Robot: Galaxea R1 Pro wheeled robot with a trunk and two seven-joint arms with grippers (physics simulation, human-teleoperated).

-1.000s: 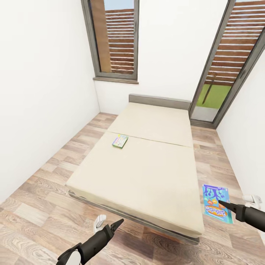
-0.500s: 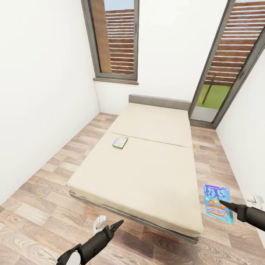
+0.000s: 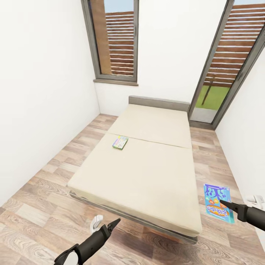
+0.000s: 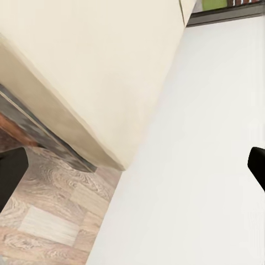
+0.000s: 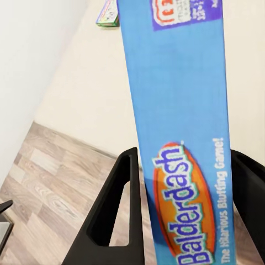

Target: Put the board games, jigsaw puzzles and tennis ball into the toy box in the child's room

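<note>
A small blue board game (image 3: 218, 202) marked "Balderdash" (image 5: 182, 138) hangs upright beside the bed's near right corner. My right gripper (image 3: 223, 202) is shut on its right edge, one finger on each face (image 5: 185, 221). A second, multicolour board game (image 3: 120, 142) lies flat on the beige bed (image 3: 147, 173) near its left edge, and it also appears far off in the right wrist view (image 5: 109, 14). My left gripper (image 3: 116, 222) is low in front of the bed's foot, open with nothing in it (image 4: 132, 168). The table and toy box are out of view.
White walls close in on both sides, leaving strips of wood-plank floor (image 3: 44, 191) along the bed. A tall window (image 3: 114, 40) and a glass door (image 3: 228, 66) stand behind the headboard. The dark bed frame (image 3: 121, 213) runs just ahead of my left gripper.
The whole view has shifted slightly, so the camera moved. My left arm sits a little lower. The blue game stays held by the right gripper.
</note>
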